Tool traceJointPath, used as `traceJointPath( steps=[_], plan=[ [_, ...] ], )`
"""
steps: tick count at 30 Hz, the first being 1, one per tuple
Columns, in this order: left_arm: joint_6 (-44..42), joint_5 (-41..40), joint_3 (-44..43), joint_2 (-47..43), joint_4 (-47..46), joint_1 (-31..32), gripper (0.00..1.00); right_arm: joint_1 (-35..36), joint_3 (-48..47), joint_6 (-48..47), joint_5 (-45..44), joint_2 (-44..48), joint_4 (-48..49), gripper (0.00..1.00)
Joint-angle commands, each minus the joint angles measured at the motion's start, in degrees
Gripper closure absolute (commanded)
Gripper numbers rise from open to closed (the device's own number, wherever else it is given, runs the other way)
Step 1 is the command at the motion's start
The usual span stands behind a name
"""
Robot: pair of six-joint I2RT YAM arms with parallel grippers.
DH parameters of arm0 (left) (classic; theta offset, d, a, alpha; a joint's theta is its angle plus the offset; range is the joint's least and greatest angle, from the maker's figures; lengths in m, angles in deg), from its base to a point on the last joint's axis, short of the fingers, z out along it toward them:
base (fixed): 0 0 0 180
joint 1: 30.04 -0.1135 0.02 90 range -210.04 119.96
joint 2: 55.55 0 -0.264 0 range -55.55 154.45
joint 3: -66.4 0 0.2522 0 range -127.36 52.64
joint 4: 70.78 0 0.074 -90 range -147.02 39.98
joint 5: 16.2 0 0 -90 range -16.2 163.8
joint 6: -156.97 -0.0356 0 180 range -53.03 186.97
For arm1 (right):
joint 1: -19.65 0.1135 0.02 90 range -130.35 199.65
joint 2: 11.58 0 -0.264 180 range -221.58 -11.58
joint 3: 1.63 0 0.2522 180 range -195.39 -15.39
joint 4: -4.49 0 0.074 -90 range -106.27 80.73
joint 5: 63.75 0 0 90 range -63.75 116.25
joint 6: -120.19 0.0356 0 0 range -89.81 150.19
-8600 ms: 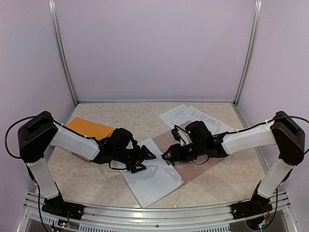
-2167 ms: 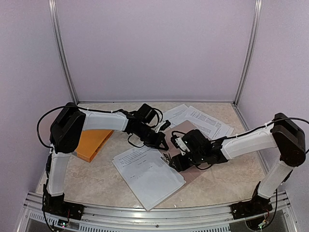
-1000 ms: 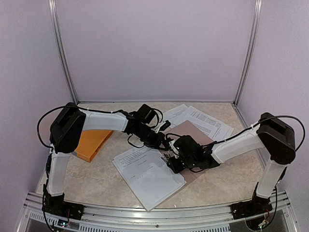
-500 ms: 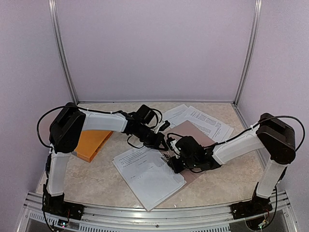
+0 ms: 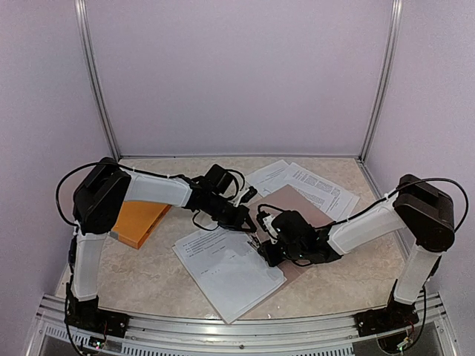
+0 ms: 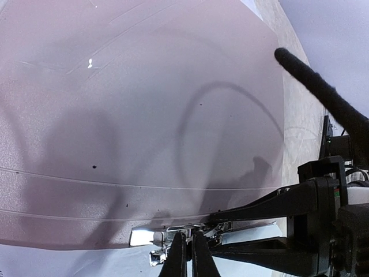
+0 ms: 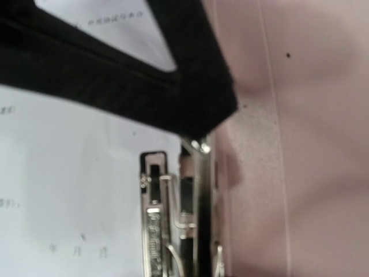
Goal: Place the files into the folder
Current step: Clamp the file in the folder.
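Observation:
The folder (image 5: 300,208) lies open in the middle of the table, a pinkish-brown board with a metal clip (image 6: 173,235) along its spine. White printed files (image 5: 226,271) lie on its near-left half. My left gripper (image 5: 250,221) is shut, and its tips (image 6: 185,245) press on the clip. My right gripper (image 5: 262,249) comes in from the right with its black fingers (image 6: 271,206) above and below the clip's silver lever, closed on it. The right wrist view shows the clip (image 7: 153,225) between white paper (image 7: 69,173) and pink board (image 7: 300,173). The left gripper's finger (image 7: 173,98) crosses above it.
More printed sheets (image 5: 312,185) lie fanned out behind the folder at the back right. An orange pad (image 5: 137,219) sits at the left under the left arm. Metal frame posts (image 5: 96,89) and purple walls close the table in.
The right gripper's jaws have narrowed around the clip lever. The left arm's wrist has shifted slightly toward the near left. The papers and folder stay put.

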Motion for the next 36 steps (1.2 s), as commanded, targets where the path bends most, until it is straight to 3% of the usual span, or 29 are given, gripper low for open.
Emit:
traceJointPath(
  steps=[1,36],
  plan=[
    [-0.1,-4.6,5.5,3.1,8.6,0.2,1.00,-0.2,2.6,0.7,-0.4,-3.7,-8.8,0.77],
    [0.7,-6.6,4.5,10.9,16.5,-1.4,1.00,-0.8,2.2,1.6,-0.8,-5.3,-11.1,0.77]
  ],
)
